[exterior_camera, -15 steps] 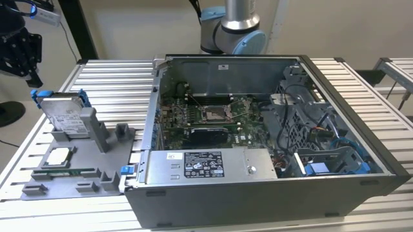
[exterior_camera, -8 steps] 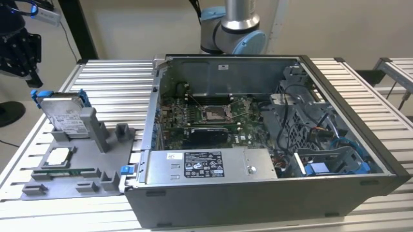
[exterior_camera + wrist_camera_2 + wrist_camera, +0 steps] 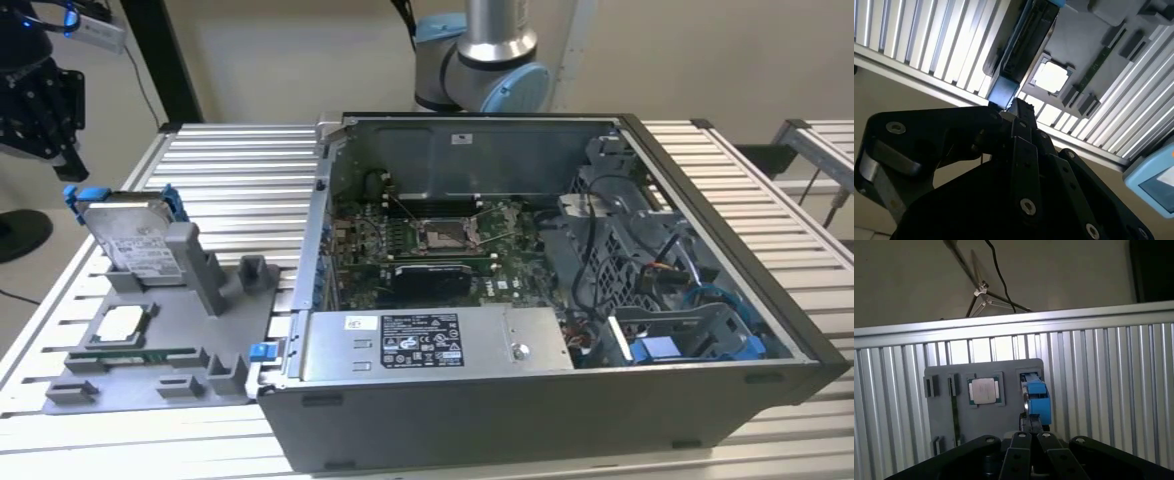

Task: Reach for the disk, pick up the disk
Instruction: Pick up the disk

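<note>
**Disk upright in tray, claw shut and clear of it**

One disk point(image 3: 134, 235) stands tilted on edge in a slot at the tray's point(image 3: 80, 395) far corner. One chip point(image 3: 123, 322) lies flat and one memory stick point(image 3: 134, 352) stands on its long edge on the tray, nearer than the disk. One open case point(image 3: 561, 300) sits just beside the tray. In both wrist views the disk shows edge-on, its label hidden. In the exterior view the frame edge cuts off part of the one claw point(image 3: 70, 165). The disk lies below the claw, apart from it. The claw's fingers look pressed together, holding nothing.
</note>
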You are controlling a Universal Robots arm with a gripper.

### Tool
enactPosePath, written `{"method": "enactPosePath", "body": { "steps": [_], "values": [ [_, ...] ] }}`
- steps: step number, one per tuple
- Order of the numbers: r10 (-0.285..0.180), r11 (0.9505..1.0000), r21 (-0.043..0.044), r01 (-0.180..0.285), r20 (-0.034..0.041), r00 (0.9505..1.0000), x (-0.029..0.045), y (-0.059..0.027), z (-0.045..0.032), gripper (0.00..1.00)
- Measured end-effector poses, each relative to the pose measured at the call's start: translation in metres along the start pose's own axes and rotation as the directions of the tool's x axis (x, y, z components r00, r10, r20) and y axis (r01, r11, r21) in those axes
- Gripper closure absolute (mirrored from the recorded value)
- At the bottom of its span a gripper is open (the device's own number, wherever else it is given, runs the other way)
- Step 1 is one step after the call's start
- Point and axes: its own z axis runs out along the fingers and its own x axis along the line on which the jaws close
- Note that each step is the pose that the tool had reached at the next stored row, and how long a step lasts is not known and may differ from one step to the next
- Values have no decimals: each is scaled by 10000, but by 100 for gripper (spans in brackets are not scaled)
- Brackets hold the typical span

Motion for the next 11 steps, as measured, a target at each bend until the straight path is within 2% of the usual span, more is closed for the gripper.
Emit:
{"method": "enactPosePath", "body": {
  "steps": [9, 10, 11],
  "values": [
    [-29, 10000, -1, 29, -1, 10000, 0, 0, 0, 100],
    [-32, 10000, -1, 32, -1, 10000, 0, 0, 0, 0],
    [-35, 10000, -1, 35, -1, 10000, 0, 0, 0, 0]
  ]
}}
